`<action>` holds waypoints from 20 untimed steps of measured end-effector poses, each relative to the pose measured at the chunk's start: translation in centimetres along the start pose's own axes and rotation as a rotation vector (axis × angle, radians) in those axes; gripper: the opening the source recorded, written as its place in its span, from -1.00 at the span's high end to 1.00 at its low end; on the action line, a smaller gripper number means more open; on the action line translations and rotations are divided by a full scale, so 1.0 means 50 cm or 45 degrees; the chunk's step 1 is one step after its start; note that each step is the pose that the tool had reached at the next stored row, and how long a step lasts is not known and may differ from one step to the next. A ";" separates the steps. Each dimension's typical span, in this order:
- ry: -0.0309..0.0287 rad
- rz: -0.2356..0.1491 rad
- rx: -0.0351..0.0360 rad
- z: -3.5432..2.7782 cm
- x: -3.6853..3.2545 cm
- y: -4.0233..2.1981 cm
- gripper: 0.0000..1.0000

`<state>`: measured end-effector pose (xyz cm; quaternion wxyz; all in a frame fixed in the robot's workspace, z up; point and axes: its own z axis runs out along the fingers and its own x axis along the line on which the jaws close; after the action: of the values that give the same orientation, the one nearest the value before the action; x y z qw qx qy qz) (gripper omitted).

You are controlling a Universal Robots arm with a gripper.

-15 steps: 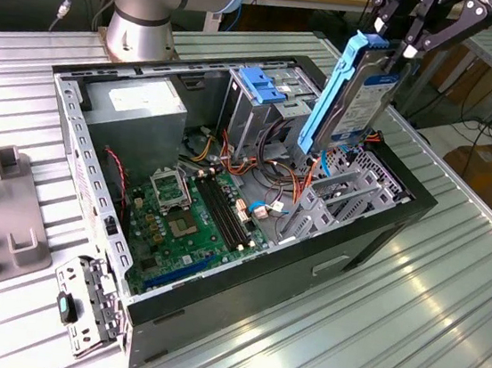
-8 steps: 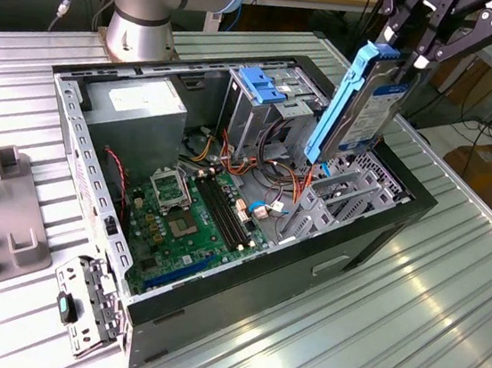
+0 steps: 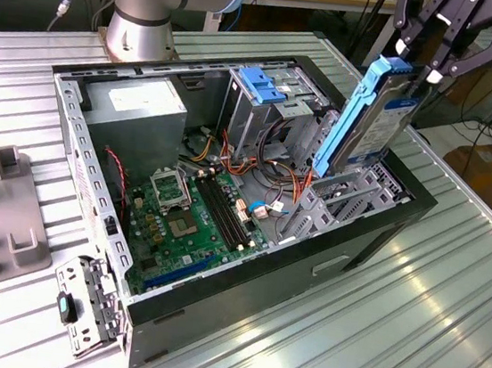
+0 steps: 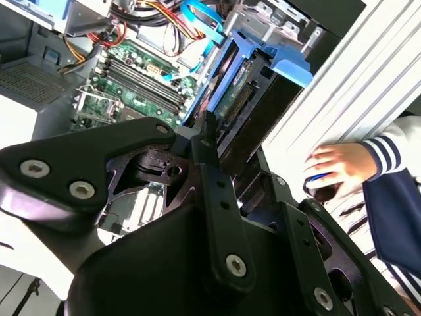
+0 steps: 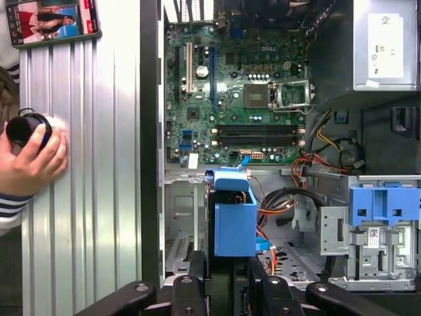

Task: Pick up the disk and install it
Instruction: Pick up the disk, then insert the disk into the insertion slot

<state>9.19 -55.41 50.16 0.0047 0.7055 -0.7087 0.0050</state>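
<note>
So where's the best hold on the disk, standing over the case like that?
Its upper end, pinched from both sides, coming from above. The disk stands almost on edge, slightly tilted, with its lower end pointing down into the case, so only the top looks free. The pincer clamps there.

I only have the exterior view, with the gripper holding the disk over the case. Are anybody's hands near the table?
Observer: Yes. In the first wrist view a hand is at the table edge, holding a small dark round object.
Operator: Touching the case?
Observer: No, bare table lies between it and the case wall nearest the disk.
Operator: Anything else out there?
Observer: A phone lies flat on the same table.
</note>
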 end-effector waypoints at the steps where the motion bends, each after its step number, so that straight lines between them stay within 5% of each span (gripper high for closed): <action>1: 0.0000 0.000 0.0000 0.001 0.003 0.000 0.30; 15: 0.0001 0.000 0.0000 0.023 0.014 -0.013 0.30; 20: 0.0000 0.000 0.0000 0.032 0.014 -0.035 0.30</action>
<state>10.96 -56.12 48.59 0.0047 0.7053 -0.7088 0.0050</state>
